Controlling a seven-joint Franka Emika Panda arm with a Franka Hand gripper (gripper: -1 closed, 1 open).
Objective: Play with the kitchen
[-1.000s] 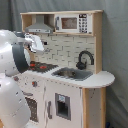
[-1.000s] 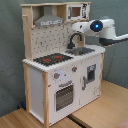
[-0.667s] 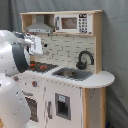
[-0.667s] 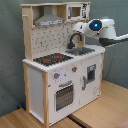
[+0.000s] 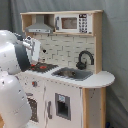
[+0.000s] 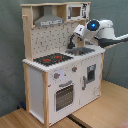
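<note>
Little has been shifted: the gripper (image 6: 76,33) is kept poised in front of the kitchen. Its fingers are open. The kitchen (image 6: 55,60) is not yet touched.

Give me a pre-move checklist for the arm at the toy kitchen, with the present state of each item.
1. Kitchen standing upright on the wooden floor: ok.
2. Stovetop free of loose objects: ok, only the red burners show in both exterior views.
3. Oven door shut: ok in the second exterior view.
4. Gripper position: ok, it hangs in front of the kitchen.
5. Gripper fingers open or shut: open.
6. Sink bowl empty: cannot tell, something dark shows in it in the first exterior view, but what it is cannot be made out.
</note>
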